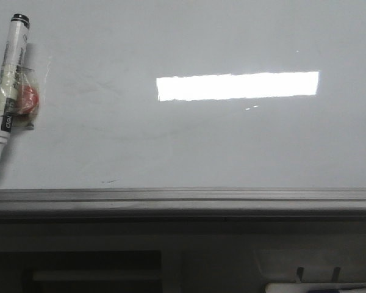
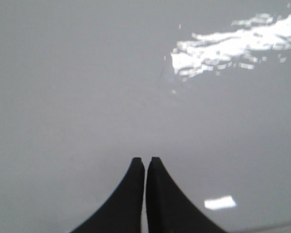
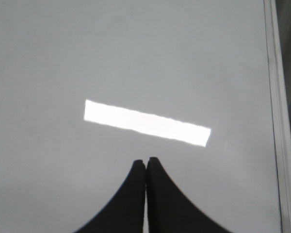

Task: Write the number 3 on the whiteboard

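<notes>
The whiteboard [image 1: 232, 140] lies flat and fills the front view, its grey metal rail [image 1: 183, 198] along the near edge; no drawn numeral shows on it, only faint smudges. A black-capped marker [image 1: 6, 85] rests at its far left, touching a small red object in clear wrap [image 1: 26, 101]. The left gripper [image 2: 145, 161] and right gripper [image 3: 146, 160] each hover over bare board, jaws pressed together.

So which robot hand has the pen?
Neither. The left gripper and right gripper are both shut and empty; the marker lies on the whiteboard.
</notes>
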Robot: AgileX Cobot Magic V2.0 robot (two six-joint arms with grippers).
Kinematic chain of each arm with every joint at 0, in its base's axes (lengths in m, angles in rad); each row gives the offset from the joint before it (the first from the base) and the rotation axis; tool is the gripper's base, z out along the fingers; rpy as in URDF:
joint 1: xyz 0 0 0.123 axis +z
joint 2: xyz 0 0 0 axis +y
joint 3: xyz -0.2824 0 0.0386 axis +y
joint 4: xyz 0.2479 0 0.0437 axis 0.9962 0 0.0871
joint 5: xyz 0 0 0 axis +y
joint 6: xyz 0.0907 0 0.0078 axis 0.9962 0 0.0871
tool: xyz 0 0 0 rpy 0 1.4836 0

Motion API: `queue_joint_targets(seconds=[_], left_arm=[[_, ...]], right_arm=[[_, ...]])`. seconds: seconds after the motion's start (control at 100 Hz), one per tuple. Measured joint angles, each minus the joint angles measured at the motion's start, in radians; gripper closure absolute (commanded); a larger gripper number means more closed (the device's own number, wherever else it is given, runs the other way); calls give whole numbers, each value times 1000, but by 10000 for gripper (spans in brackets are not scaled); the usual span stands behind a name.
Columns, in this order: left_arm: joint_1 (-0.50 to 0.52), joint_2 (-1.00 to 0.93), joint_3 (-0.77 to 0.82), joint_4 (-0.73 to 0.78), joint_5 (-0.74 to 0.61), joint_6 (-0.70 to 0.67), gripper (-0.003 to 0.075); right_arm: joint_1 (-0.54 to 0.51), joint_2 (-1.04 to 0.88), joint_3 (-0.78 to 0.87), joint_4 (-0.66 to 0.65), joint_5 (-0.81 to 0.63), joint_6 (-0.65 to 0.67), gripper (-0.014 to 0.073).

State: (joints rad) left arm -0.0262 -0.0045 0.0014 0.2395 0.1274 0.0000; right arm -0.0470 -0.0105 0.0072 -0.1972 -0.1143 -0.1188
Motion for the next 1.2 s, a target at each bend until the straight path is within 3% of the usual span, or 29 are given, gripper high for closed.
queue_joint_targets(seconds=[0.1, 0.36, 0.52, 0.71, 0.87, 1.08, 1.15, 1.2], left_arm=[[0, 0, 0, 4, -94, 0, 741], [0, 0, 0, 8, -242, 0, 741], [0, 0, 0, -75, -252, 0, 741], [0, 24, -22, -172, -127, 0, 741], [0, 139, -141, -198, 44, 0, 741], [0, 299, -253, -311, 189, 0, 738], [0, 333, -262, -371, 198, 6, 702], [-2, 350, -264, -422, 202, 33, 633]], right_arm=[[0, 0, 0, 0, -20, 0, 635], [0, 0, 0, 8, 94, 0, 635], [0, 7, 0, 122, 156, 0, 635], [0, 144, -46, 210, 321, 0, 635], [0, 314, -143, 246, 422, 0, 635], [0, 466, -229, 435, 491, 0, 635], [0, 482, -233, 461, 497, 0, 635], [0, 485, -235, 467, 504, 0, 635]])
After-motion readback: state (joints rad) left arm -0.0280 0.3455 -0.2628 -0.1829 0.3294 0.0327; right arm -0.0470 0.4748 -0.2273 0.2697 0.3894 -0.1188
